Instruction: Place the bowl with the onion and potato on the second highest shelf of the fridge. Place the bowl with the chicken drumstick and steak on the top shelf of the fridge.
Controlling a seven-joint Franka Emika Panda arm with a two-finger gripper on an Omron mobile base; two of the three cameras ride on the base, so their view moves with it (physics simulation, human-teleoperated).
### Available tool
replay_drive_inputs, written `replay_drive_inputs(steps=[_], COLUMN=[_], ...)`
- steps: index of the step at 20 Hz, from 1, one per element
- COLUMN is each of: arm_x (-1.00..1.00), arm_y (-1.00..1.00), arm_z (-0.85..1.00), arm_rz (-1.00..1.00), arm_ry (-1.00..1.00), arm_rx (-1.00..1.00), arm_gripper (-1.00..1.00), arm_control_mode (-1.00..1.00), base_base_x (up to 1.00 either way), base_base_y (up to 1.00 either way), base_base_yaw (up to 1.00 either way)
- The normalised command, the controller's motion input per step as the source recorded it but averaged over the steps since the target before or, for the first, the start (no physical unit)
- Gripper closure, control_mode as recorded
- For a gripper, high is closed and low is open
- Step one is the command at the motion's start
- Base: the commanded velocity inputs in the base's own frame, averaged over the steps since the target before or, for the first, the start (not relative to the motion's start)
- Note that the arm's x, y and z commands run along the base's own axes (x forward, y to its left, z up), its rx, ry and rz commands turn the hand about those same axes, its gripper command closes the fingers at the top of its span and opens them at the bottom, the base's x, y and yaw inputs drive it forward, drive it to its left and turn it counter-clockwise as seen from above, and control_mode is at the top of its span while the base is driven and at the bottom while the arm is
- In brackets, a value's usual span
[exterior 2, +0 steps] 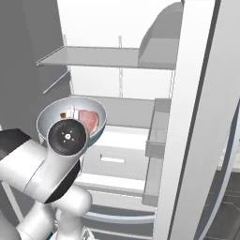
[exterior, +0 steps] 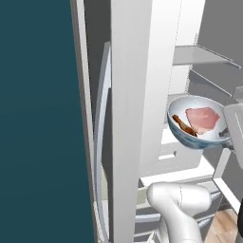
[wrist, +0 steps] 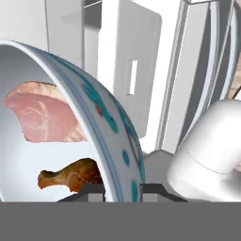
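Hand view shows the two-finger gripper (wrist: 122, 190) closed on the rim of the round white bowl with a blue-and-teal patterned outside (wrist: 113, 127), one finger inside the wall and one outside. The bowl carries the flat pink slab of raw steak (wrist: 44, 117) and the slender brown chicken drumstick (wrist: 70, 176), both lying loose on the smooth inner surface.

Left base view places the bowl (exterior: 199, 137) in the air at the open fridge, below the thin grey translucent top shelf (exterior: 199, 56) and well apart from it.

Handling, as judged:
- The bowl looks rigid and glazed, so likely slippery and breakable; a rim pinch is the only practical hold.
- Held at one edge, the load sits off-centre; expect the bowl to want to tip.
- Neither piece of meat is fixed; tilt will slide them toward the low side.
- Keep the rim level when raising to the shelf.
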Motion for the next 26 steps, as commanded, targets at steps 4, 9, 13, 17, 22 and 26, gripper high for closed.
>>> replay_drive_inputs(steps=[4,9,13,17,22,26], arm_x=[-0.11,0.32,0.95,1.00,1.00,1.00], arm_y=[0.03,0.00,0.00,0.00,0.00,0.06], arm_z=[1.00,1.00,0.84,0.22,0.01,0.00], arm_rz=[0.00,-0.01,-0.05,-0.06,-0.07,-0.07], arm_ry=[-0.28,-0.10,-0.08,-0.14,-0.15,-0.05], arm_rx=[-0.09,-0.08,-0.09,0.00,0.00,0.06], arm_gripper=[1.00,1.00,1.00,1.00,1.00,1.00], arm_control_mode=[-1.00,-1.00,-1.00,-1.00,-1.00,-1.00], base_base_x=[0.00,0.00,0.00,0.00,0.00,0.00], base_base_y=[0.00,0.00,0.00,0.00,0.00,0.00], base_base_yaw=[0.00,0.00,0.00,0.00,0.00,0.00])
